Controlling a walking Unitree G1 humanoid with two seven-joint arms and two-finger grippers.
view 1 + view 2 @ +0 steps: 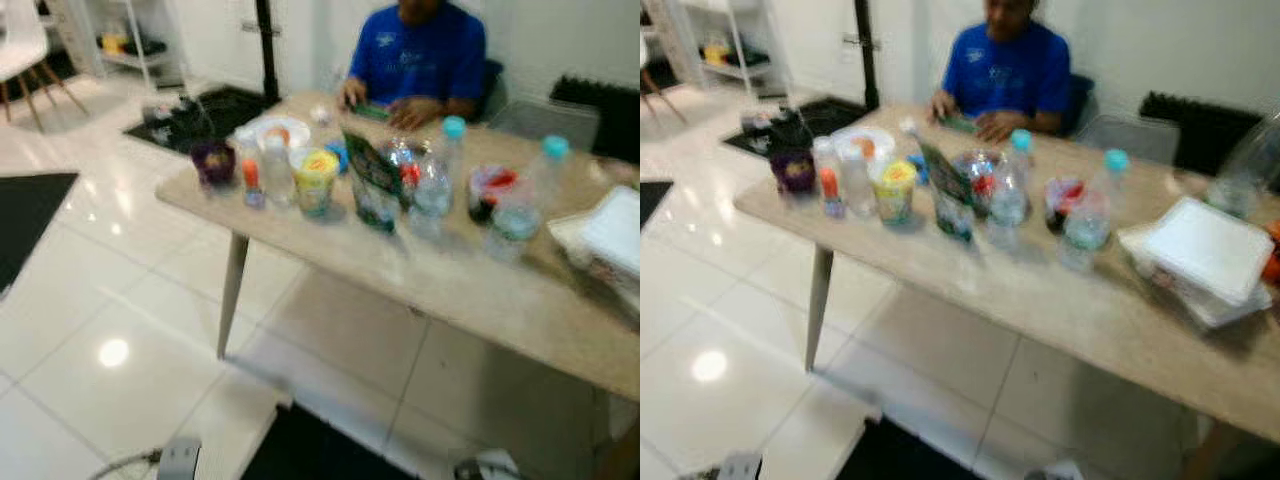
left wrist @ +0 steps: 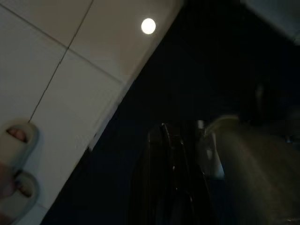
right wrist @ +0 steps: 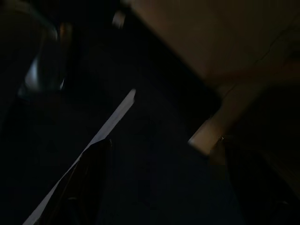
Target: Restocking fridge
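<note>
You have both arms hanging idle over the floor. The left gripper [image 2: 171,178] hangs above a dark mat [image 2: 154,117], fingers pressed together, with the white tiles [image 2: 70,70] and a slippered foot [image 2: 16,140] off to one side of it. The right gripper [image 3: 164,187] has its 2 fingers spread wide apart over dark matting.

Well ahead of both grippers stands the beige table [image 1: 1080,320]. The groceries sit in a row along it: 2 water bottles with teal caps [image 1: 1008,195], a yellow-lidded cup [image 1: 894,190], a green packet [image 1: 950,190], a purple cup [image 1: 793,170] and white foam boxes [image 1: 1205,255]. A person in a blue shirt [image 1: 1005,75] sits at the far side.
</note>
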